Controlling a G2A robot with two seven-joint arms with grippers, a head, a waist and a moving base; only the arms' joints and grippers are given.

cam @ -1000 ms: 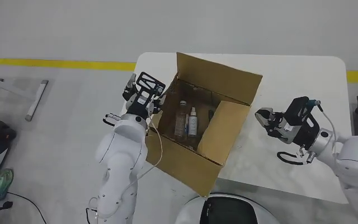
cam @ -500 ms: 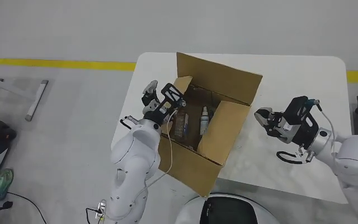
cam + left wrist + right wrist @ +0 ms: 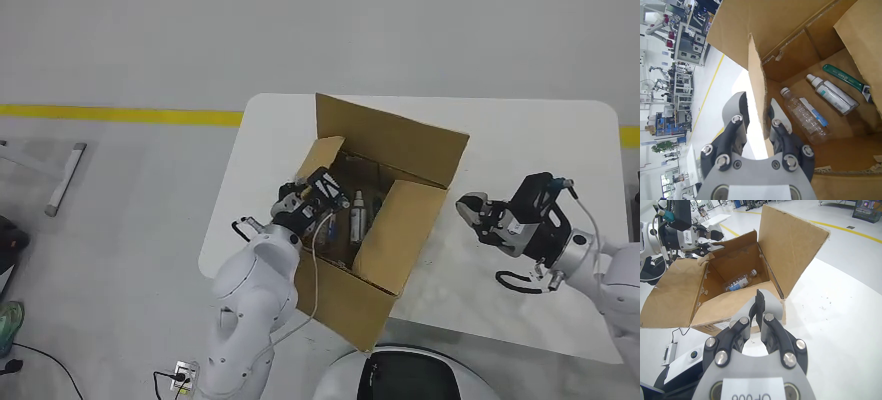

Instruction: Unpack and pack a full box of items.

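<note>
An open cardboard box (image 3: 390,135) stands on the white table (image 3: 540,140). Inside lie a clear plastic bottle (image 3: 806,117), a spray bottle (image 3: 832,96) with a white cap and a green-handled wrench (image 3: 846,79). My left gripper (image 3: 757,98) is closing on the upper edge of the box's left flap (image 3: 755,72), one finger outside and one inside. From above, that gripper (image 3: 325,190) sits at the box's left rim. My right gripper (image 3: 762,296) is shut and holds nothing. It hovers over the table just right of the box (image 3: 791,251).
The tall back flap (image 3: 793,243) stands upright, and the right flap (image 3: 400,235) leans over the opening. The front flap (image 3: 340,290) hangs out past the table's near edge. Bare tabletop lies right of the box (image 3: 520,290). A yellow floor line (image 3: 120,114) runs behind.
My left gripper has moved right and toward the box, bringing the left flap up and inward. The spray bottle shifted slightly inside. The right arm has stayed still.
</note>
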